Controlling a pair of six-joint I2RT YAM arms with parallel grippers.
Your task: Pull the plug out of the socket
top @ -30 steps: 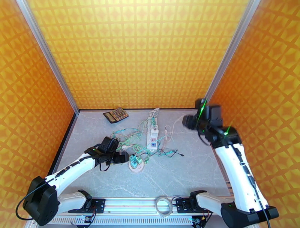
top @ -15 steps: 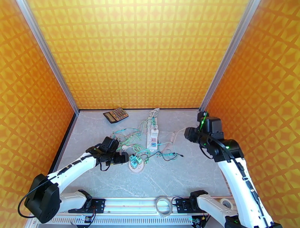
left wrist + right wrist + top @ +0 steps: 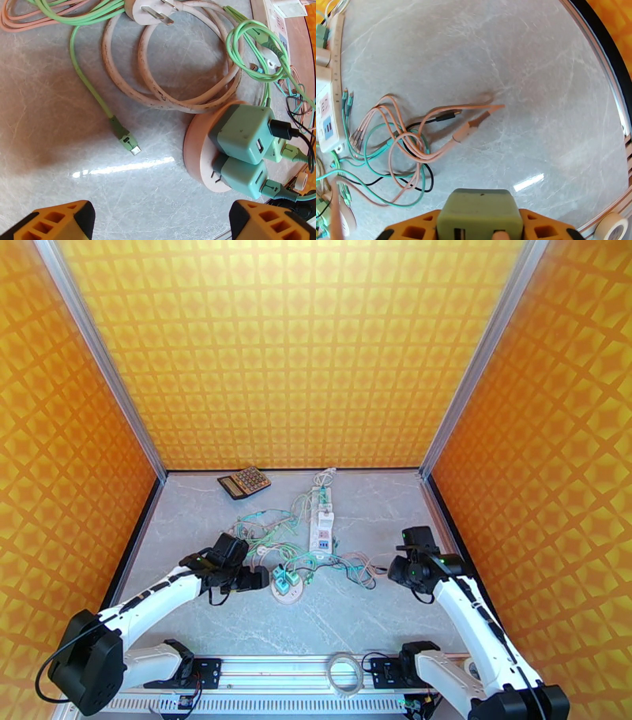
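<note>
The right gripper clamps a rounded olive-green cube plug between its orange fingers, low over the right side of the grey marble-patterned table. The plug is matte and soft-cornered, and a salmon lead meets its near face. It is clear of every socket and well apart from the one long white power strip at the left edge of the right wrist view.

Beyond the plug a loose tangle of salmon, teal and black cables sprawls across the stone. One roll of pale tape lies beside the table's edge.

The left gripper hangs with its jaws spread wide and nothing between them, just short of one round pinkish socket disc. Two teal cube chargers sit side by side on that disc, each with a cable plugged into it. A grubby cream cord loops behind the disc and ends in one white pronged plug lying loose. One green cable tip rests on bare stone nearby.

One black calculator lies near the back wall, seen from above.
</note>
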